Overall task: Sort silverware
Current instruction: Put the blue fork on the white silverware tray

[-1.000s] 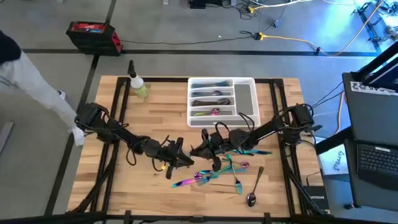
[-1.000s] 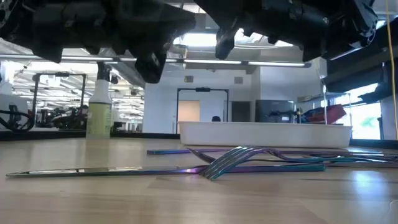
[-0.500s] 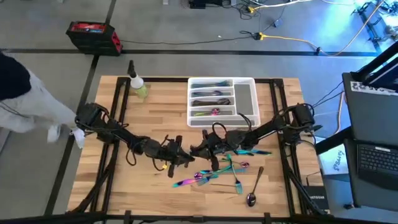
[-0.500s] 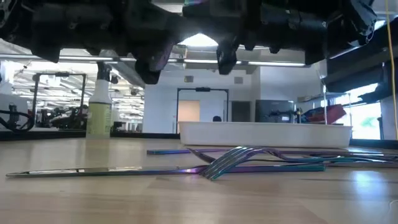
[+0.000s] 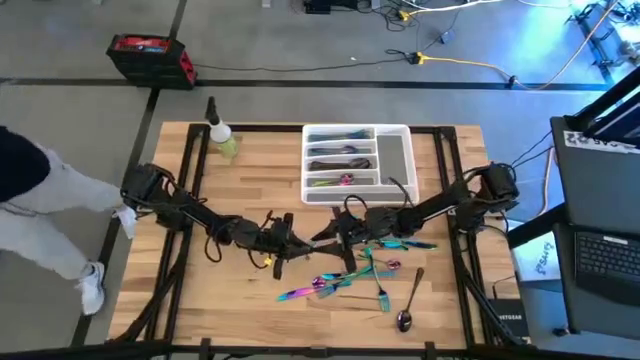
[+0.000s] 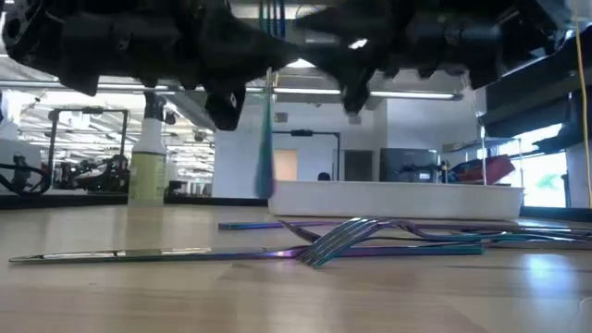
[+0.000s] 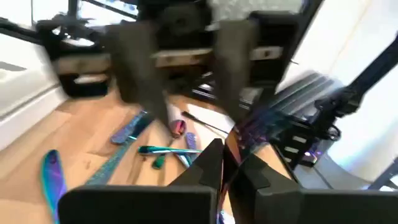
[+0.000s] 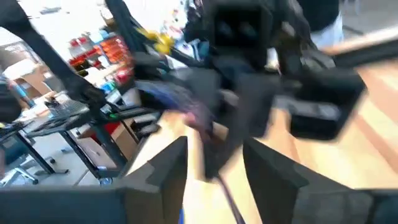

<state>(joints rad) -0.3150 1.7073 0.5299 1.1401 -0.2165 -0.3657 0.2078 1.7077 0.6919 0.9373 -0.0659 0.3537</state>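
Both end effectors meet mid-desk, just short of the tray's near edge. Left end effector has its fingers pressed together on a slim utensil; the low view shows that piece hanging roughly vertical, clear of the desk. Right end effector sits tip to tip with it, fingers spread in its wrist view, a thin dark piece running between them; whether they touch it cannot be told from the blurred frame. It looks like a handover.

Risks:
- Grip looks to be near one end of a long piece, so it can pivot or slip out if the left lets go before the right closes. A drop lands near the loose pile, possibly scattering it.
- The two end effectors are very close; a small misalignment means finger-on-finger contact instead of finger-on-utensil.
- A person stands just off the desk's left edge, near the left arm's base.

View differences:
- High view gives layout: white tray at the far edge, partly filled; spray bottle near the far-left corner; dark spoon toward the near-right. The held piece is barely visible there.
- Low view alone shows the utensil's hang and its clearance off the desk.
- Left wrist view confirms the pinch and loose pieces beyond.
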